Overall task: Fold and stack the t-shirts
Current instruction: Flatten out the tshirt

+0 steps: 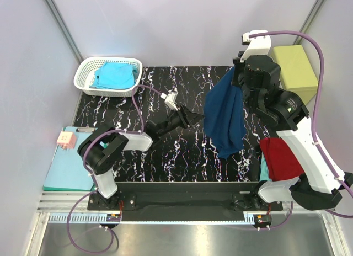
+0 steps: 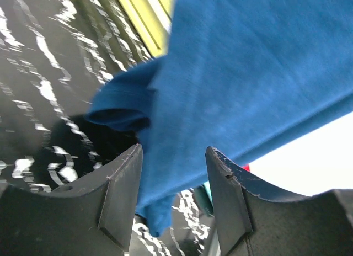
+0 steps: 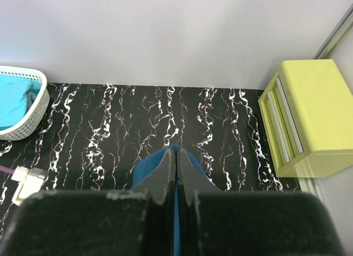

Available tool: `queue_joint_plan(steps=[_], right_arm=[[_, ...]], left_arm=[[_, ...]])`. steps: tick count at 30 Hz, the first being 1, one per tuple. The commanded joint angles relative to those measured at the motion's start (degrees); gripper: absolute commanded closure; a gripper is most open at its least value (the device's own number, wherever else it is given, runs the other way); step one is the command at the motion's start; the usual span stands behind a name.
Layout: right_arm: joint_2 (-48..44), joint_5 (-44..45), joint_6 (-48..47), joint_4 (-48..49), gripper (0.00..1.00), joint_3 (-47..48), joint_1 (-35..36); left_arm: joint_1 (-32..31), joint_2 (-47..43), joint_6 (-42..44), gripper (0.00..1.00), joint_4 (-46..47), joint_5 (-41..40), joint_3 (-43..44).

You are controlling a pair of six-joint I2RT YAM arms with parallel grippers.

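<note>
Two arms work over the black marbled mat. Up high at the mat's far right, the right gripper has its fingers pinched tight together on the top edge of the navy t-shirt. The shirt hangs from it in a long loose drape, w/ its lower end down near the mat; can't tell if it touches. Low over the middle of the mat, the left gripper points at the shirt's left edge w/ fingers approx half apart. In the wrist view a fold of the blue cloth sits btw them, but they aren't clamped on it. At the far left corner a turquoise t-shirt lies bundled in the white basket. At the near right a red t-shirt lies partly under the right arm. Off the mat's far right corner stands a yellow-green drawer box. Left of the mat lies a teal clipboard w/ a small pink card at its far end.
</note>
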Motion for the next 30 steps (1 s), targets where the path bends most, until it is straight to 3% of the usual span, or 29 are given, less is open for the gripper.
queue_joint_plan(steps=[1,11,30], right_arm=[[-1.0,0.2,0.3,2.8,1.00,0.4,0.5],[-0.8,0.3,0.2,2.9,1.00,0.5,0.6],[0.5,-0.1,0.4,3.0,1.00,0.9,0.5]], left_arm=[[1.5,-1.3,2.4,0.46,0.3,-1.5,0.3],[1.6,4.3,-1.8,0.46,4.6,2.9,4.4],[0.1,5.4,-5.5,0.48,9.8,10.4,7.2]])
